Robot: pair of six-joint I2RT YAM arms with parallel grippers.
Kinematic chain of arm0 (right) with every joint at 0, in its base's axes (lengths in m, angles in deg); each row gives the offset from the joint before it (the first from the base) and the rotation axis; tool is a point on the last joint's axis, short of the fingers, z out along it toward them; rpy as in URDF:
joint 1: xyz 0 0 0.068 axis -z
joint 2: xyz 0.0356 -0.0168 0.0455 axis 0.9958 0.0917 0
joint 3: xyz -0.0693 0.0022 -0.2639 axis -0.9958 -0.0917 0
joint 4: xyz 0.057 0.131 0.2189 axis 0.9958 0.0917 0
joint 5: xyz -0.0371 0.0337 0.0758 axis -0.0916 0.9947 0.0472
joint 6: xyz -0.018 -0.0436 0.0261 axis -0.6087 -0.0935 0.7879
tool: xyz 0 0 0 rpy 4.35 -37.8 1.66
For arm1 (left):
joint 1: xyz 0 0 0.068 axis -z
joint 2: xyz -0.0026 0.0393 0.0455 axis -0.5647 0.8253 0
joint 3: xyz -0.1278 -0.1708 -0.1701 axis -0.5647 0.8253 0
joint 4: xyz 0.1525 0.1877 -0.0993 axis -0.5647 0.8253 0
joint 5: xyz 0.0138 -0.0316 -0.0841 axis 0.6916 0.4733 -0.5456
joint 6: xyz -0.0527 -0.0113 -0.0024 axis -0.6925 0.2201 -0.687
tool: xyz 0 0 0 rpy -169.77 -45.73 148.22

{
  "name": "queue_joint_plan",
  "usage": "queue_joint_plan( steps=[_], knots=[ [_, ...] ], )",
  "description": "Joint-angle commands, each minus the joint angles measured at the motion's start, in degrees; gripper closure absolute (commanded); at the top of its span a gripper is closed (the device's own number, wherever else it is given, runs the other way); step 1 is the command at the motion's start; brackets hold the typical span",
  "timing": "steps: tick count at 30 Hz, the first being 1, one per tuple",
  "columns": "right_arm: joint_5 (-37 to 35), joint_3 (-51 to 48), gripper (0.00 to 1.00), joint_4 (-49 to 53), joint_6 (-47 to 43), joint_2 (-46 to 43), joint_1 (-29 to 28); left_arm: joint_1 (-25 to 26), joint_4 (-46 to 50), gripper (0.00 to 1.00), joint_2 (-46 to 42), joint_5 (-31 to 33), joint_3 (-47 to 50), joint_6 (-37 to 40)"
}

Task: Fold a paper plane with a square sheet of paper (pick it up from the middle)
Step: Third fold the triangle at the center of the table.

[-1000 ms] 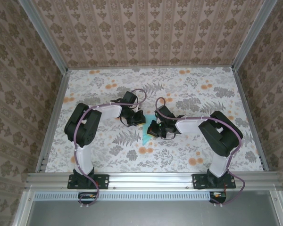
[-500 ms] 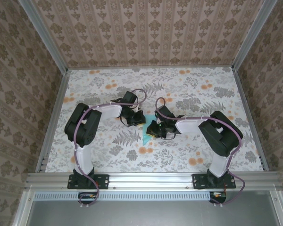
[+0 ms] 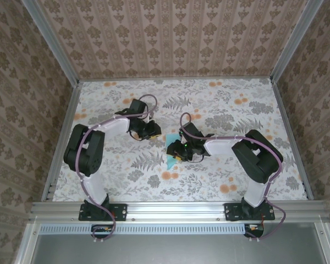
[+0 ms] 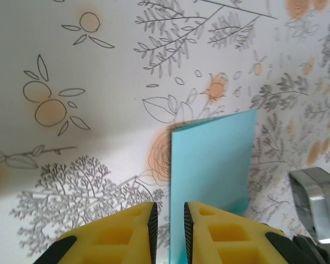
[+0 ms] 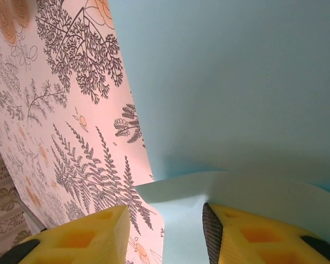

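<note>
we see the left gripper [image 4: 170,220] barely parted at the edge of the folded sheet of paper [image 4: 212,159], right gripper [image 5: 166,228] spread wider, the sheet's raised flap between its fingers, neither clamped on it

Top external view: set high behind arm bases [image 3: 102,210], angled down over whole table [image 3: 236,170]. Left wrist view: held low over table centre. Right wrist view: held lower, closest. Shared by all three: square sheet of paper [image 3: 170,161] at table centre.
</note>
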Motion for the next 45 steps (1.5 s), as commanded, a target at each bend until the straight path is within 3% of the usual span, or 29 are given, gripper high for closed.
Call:
queue_joint_plan(
  steps=[1,5,11,17,31,45],
  knots=[
    [-2.2,-0.9,0.56,4.2,-0.4,1.6,-0.1,0.4,-0.9,0.78,-2.6,-2.6,2.3,0.5],
    [-2.6,-1.3,0.61,4.3,-0.5,1.6,-0.1,0.4,-3.7,0.81,-3.5,-5.3,4.7,-0.8],
    [-3.5,-1.8,0.82,5.4,-0.7,1.6,-0.1,2.8,-4.6,0.87,-3.9,-6.7,6.9,-1.3],
    [-4.2,-1.8,0.93,6.4,-1.0,1.8,-0.1,6.5,-5.2,0.93,-4.2,-6.7,9.1,-2.3],
    [-4.4,-1.8,0.95,6.3,-0.8,2.0,0.0,10.0,-5.0,0.98,-1.2,-6.5,8.7,-2.5],
    [-1.7,-4.7,0.93,-2.3,-1.3,-0.5,0.1,11.3,-0.6,1.00,2.0,1.3,7.3,-0.3]
  ],
)
